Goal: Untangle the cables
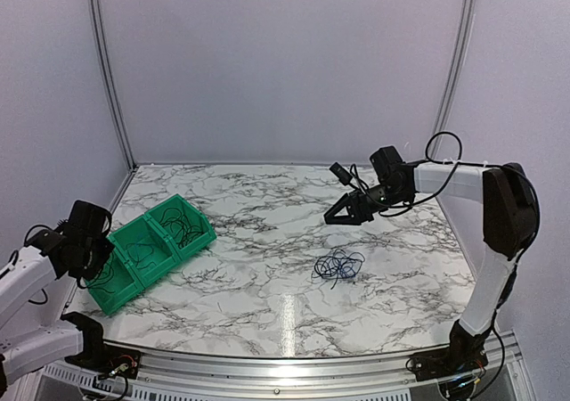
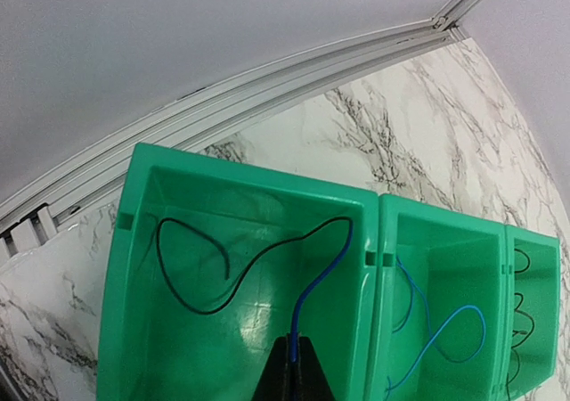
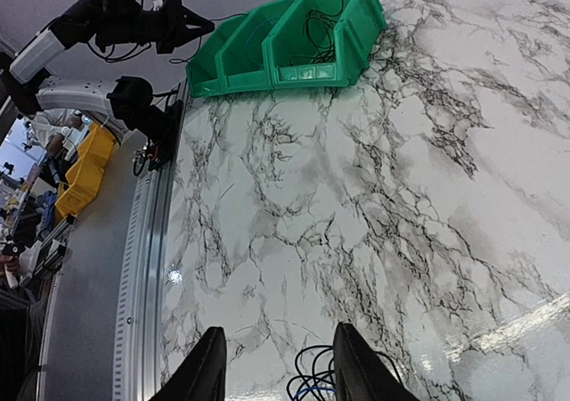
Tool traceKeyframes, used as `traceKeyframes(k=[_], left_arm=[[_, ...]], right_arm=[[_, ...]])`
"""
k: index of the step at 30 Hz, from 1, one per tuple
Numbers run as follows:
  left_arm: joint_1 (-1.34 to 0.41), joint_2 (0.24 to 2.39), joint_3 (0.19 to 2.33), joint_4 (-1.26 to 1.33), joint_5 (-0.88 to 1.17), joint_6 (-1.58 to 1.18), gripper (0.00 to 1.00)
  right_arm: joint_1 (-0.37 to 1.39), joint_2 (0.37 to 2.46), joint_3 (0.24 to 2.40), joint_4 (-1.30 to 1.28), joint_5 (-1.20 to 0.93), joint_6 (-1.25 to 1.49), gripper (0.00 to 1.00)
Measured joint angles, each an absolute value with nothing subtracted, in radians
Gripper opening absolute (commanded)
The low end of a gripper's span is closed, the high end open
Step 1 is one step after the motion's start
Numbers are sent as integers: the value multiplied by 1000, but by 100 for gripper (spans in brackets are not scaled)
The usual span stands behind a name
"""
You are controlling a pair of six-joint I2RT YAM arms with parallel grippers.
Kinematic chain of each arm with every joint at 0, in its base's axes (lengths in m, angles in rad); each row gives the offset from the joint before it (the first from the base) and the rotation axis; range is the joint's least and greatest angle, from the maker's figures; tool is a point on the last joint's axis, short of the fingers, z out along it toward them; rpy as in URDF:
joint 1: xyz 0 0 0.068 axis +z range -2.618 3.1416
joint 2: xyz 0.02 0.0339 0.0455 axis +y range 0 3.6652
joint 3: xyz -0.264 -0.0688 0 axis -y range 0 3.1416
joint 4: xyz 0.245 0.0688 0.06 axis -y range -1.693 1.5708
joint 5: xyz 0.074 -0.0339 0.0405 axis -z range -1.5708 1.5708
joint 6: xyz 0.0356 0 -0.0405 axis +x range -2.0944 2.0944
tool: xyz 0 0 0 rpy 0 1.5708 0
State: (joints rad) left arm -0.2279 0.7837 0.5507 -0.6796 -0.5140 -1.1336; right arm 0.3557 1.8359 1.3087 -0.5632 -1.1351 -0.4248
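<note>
Fingers of the right gripper (image 3: 280, 330) stand spread apart, raised over the tangled cables (image 1: 338, 265), which lie untouched on the table (image 1: 258, 285) below. Left gripper (image 2: 292, 356) pinches a black and blue cable (image 2: 322, 272) inside the green bin (image 2: 125, 276).

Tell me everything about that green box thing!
The green box looks like shiny plastic: three open bins joined in a row. It sits flat on the marble table, at its left side. The bin under the left gripper holds one wire, part black and part blue, which that gripper pinches. The middle bin holds a blue wire. The far bin holds thin black wires.
</note>
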Motion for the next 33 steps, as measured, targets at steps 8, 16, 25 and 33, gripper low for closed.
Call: traceKeyframes(k=[8,16,25,33], left_arm=[[-146,939,484,-440,-490,-988,0],[-104,970,449,-265,-522,-891,0],[-91,978,449,-239,-504,-850,39],[-90,852,478,-342,-493,-856,52]], right_arm=[[351,1836,1310,-574,-1131,-438,41],[351,1836,1310,-582,-1117,-443,42],[351,1847,1316,-594,-1114,-451,41],[351,1850,1330,-612,-1113,-475,42]])
